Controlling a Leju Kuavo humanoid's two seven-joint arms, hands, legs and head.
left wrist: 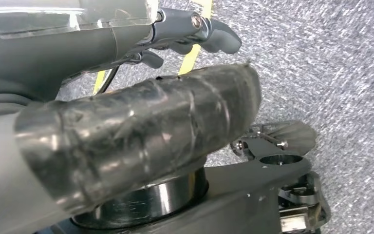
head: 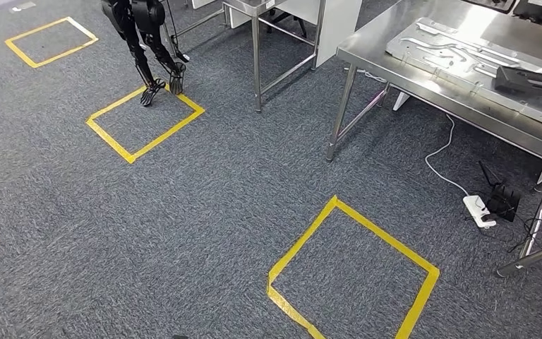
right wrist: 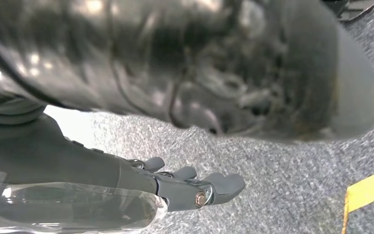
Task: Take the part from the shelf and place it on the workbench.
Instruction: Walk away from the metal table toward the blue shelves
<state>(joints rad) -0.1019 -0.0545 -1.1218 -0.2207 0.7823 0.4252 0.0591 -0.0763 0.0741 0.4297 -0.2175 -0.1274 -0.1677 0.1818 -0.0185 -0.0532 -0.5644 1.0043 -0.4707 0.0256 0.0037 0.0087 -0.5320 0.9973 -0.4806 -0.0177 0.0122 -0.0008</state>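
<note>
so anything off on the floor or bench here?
Mostly tidy. A white cable trails loose across the carpet from under the bench to a power strip, near the yellow square: a possible trip hazard.

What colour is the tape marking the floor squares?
Yellow tape on grey carpet; the head view shows it best.

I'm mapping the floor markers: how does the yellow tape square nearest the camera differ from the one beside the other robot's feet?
The near square lies in front of the steel workbench; the far square lies farther back, off to the left. The near square looks larger and has nothing on its outline; the far square has the dark robot feet at its back corner. Both are yellow tape outlines on grey carpet, set diagonally in the picture.
</note>
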